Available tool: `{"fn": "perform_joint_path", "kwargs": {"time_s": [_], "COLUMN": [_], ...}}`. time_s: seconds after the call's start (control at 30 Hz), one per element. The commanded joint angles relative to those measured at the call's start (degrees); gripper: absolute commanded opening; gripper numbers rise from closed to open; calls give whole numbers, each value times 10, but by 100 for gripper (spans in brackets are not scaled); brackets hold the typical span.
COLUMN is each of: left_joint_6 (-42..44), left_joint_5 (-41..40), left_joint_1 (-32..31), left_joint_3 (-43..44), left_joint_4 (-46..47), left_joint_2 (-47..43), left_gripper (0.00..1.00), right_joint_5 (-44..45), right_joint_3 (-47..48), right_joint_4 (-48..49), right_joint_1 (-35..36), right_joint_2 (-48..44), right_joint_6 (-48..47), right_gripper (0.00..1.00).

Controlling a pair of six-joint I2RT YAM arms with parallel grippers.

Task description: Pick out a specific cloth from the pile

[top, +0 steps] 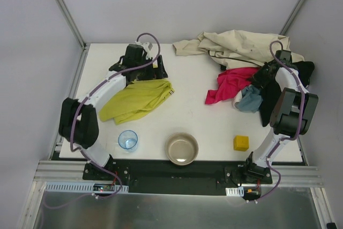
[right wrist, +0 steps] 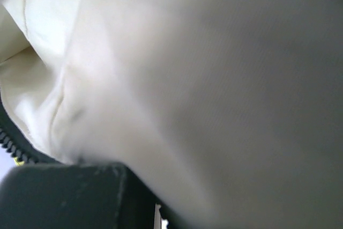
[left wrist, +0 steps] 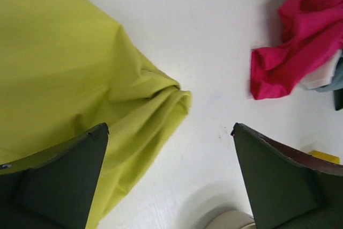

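The yellow-green cloth (top: pixel 137 100) lies flat on the left of the table, apart from the pile. It fills the left of the left wrist view (left wrist: pixel 64 79). My left gripper (top: pixel 147 71) (left wrist: pixel 169 128) hangs over the cloth's far edge, jaws wide open and empty. One finger is over the cloth and the other over bare table. The pile sits at the back right: a beige cloth (top: pixel 241 44), a magenta cloth (top: pixel 233 84) (left wrist: pixel 295 46), a blue-grey piece (top: pixel 249 100) and a black piece (top: pixel 270 100). My right gripper (top: pixel 262 76) is buried in the pile. Blurred beige cloth (right wrist: pixel 187 79) fills its view and leaves one finger showing.
A metal bowl (top: pixel 181 148) stands at the near middle, with a blue cup (top: pixel 127 139) to its left and a yellow block (top: pixel 240 142) to its right. The table (top: pixel 193 105) is walled at the back and sides.
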Motion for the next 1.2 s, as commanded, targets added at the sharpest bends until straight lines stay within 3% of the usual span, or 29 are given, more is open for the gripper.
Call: {"fn": "perform_joint_path", "kwargs": {"time_s": [0.0, 0.13, 0.27, 0.37, 0.53, 0.67, 0.93, 1.17], "left_joint_6": [19, 22, 12, 2, 14, 25, 59, 73], "left_joint_5": [-24, -19, -20, -20, -32, -67, -64, -54], "left_joint_1": [-35, -77, -118, -121, -121, -113, -34, 47], "left_joint_3": [-22, -48, -84, -103, -106, -116, -128, -108], "left_joint_4": [-16, -27, -26, -25, -23, -26, -40, -49], "left_joint_2": [-99, -117, -94, -62, -13, 18, 49, 67], "left_gripper": [99, 91, 69, 48, 22, 17, 5, 0], "right_joint_5": [7, 7, 7, 5, 0, -9, -27, -19], "right_joint_3": [0, -1, -1, 0, 0, 2, -14, -24], "right_joint_4": [15, 16, 16, 16, 16, 16, 45, 51], "right_joint_1": [2, 2, 4, 5, 5, 5, 5, 10], "right_joint_2": [-11, -9, -9, -8, -7, -8, -29, -55], "right_joint_6": [5, 6, 6, 5, 3, 0, -2, -3], "right_gripper": [2, 5, 8, 11, 17, 24, 65, 89]}}
